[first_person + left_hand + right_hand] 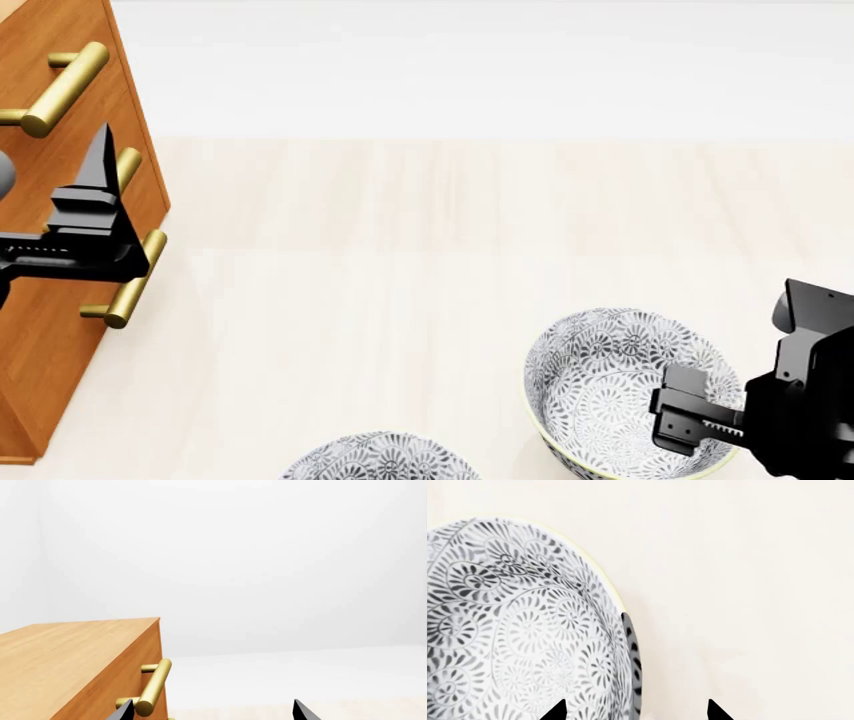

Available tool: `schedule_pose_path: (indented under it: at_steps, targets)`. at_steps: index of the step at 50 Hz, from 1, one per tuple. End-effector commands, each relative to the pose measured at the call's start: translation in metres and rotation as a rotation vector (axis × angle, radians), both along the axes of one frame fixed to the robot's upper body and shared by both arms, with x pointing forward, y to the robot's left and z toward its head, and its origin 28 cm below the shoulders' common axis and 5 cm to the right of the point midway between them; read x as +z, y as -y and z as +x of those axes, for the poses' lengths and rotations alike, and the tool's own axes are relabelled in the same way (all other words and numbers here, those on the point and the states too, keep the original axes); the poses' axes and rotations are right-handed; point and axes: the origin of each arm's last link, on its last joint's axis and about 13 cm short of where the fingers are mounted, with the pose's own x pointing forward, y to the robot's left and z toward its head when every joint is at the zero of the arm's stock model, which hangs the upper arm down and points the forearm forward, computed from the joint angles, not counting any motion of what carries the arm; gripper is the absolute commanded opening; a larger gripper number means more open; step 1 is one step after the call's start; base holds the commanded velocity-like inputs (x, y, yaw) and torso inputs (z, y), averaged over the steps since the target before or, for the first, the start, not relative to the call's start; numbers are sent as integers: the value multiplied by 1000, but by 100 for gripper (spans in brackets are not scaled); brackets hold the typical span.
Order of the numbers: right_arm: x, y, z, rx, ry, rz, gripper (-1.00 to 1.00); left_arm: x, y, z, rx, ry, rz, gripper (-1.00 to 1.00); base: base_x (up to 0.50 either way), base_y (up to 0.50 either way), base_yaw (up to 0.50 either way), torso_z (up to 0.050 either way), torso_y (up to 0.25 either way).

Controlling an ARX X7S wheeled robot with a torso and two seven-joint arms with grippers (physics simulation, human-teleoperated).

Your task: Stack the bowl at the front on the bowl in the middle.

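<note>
Right gripper (pixel 634 714) fingers spread, holding nothing; we see one tip over the inside of the front bowl (pixel 627 390), the other outside its rim. Left gripper (pixel 212 714) fingers also spread and bare, up beside the wooden cabinet (pixel 54 250) with brass handles (pixel 60 88), well apart from both bowls. Middle bowl (pixel 378 457) sits nearest us at the head view's lower edge, partly cropped, near the front bowl. Both rest on a pale wood tabletop (pixel 400 240). Beyond, a plain white floor and wall.
</note>
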Motion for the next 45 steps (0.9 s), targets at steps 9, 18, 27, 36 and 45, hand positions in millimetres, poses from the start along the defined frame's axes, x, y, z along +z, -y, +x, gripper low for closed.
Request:
schedule_pose_path:
  at_steps: [9, 18, 27, 36, 45]
  targets:
    - [-6, -3, 0, 32, 4, -41, -100, -1, 0, 1, -2, -4, 4, 100, 0, 0, 0, 0, 0]
    - [-8, -2, -1, 34, 5, -38, -100, -2, 0, 2, -2, -5, 4, 100, 0, 0, 0, 0, 0]
    - [25, -9, -2, 52, 142, 74, -100, -2, 1, 2, -3, -5, 5, 100, 0, 0, 0, 0, 0]
    - [68, -16, -9, 42, 271, 134, -100, -1, 0, 2, -4, -5, 4, 100, 0, 0, 0, 0, 0]
    - [85, -17, -14, 55, 311, 162, -100, 0, 1, 2, -5, -5, 6, 100, 0, 0, 0, 0, 0]
